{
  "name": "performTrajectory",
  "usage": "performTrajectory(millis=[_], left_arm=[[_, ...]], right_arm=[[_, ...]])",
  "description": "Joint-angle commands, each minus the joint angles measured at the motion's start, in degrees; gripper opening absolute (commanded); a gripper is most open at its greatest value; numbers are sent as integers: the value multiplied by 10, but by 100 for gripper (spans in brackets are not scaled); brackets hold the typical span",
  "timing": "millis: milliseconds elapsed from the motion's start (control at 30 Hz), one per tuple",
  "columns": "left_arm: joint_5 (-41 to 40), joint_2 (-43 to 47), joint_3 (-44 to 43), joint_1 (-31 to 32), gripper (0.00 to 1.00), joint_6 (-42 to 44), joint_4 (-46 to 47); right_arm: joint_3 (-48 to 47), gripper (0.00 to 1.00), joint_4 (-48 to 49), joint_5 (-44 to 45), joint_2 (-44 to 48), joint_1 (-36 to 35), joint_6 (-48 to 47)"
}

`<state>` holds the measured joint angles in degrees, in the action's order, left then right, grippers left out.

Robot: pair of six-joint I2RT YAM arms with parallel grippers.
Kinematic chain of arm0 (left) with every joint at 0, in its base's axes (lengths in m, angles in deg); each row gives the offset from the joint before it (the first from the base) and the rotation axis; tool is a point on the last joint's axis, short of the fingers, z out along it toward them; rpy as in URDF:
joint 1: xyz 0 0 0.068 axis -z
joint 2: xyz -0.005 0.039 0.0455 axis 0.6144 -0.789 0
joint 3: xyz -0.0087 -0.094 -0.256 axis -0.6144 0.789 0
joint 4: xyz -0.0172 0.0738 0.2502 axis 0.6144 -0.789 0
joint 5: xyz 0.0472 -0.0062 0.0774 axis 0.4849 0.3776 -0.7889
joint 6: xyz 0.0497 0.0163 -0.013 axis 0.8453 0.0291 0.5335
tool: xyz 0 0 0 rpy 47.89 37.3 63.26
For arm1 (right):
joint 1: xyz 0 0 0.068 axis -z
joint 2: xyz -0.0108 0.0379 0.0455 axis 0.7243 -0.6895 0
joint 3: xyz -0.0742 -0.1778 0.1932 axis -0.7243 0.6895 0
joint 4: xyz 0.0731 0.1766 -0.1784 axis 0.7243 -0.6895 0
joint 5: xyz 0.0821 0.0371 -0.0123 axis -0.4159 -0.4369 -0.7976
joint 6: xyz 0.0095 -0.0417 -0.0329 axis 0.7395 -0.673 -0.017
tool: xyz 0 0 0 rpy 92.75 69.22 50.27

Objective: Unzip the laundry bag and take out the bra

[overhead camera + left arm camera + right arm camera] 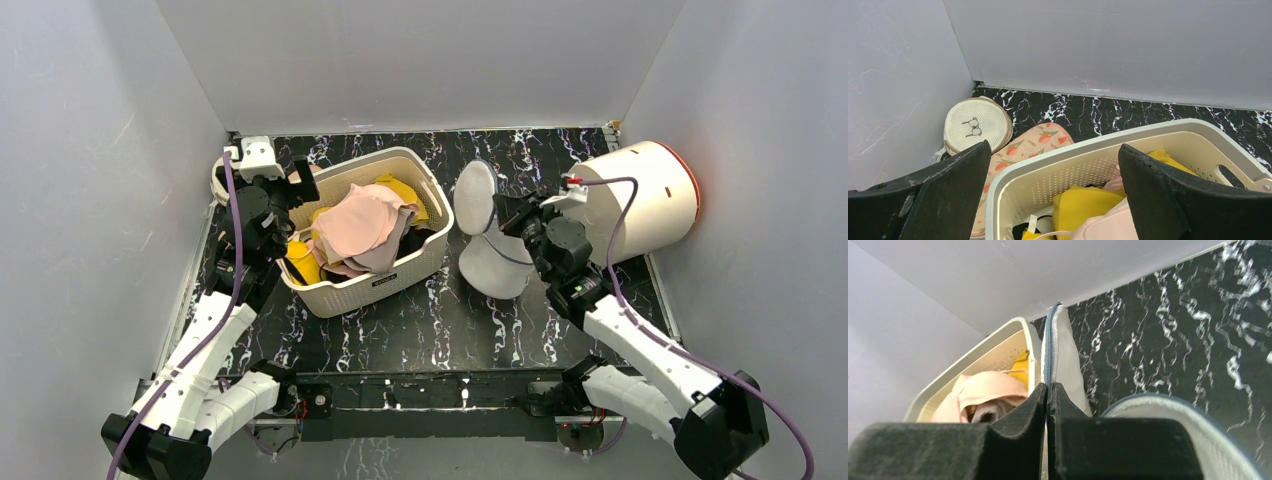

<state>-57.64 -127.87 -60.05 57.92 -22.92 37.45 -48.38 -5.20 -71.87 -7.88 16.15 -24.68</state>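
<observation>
The laundry bag (495, 265) stands right of the basket, its whitish mesh drum open at the top. Its round lid (475, 197) is raised on edge. My right gripper (512, 212) is shut on the lid's zip rim (1050, 340); the pinch shows in the right wrist view (1048, 389), with the bag's open rim (1173, 407) just right of it. A pale pink bra (360, 225) with rounded cups lies on top of the pile in the cream basket (365, 290), and also shows in the right wrist view (983, 390). My left gripper (296, 215) is open and empty, straddling the basket's left rim (1055, 192).
A yellow bra (1088, 205) and other clothes fill the basket. A cream disc with a bra symbol (975, 125) and a pink patterned disc (1023, 150) lie by the left wall. A white drum with a red rim (645, 200) lies at the right. Grey walls enclose the table.
</observation>
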Motion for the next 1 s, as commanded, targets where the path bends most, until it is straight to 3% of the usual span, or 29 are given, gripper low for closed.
performTrajectory(millis=[0,100,433,767,967], left_arm=[[3,6,0,2,98,-4,13],[4,5,0,1,98,-4,13],[7,4,0,1,98,-6,11],[5,0,0,2,98,-7,11],[7,-3,0,2,99,-10,9]], right_arm=[[44,0,-20,-11,49,2,141],[61,0,-41,-11,63,3,185],[44,0,-299,102,134,2,257],[57,0,-410,104,119,3,254],[65,0,-411,102,43,2,263]])
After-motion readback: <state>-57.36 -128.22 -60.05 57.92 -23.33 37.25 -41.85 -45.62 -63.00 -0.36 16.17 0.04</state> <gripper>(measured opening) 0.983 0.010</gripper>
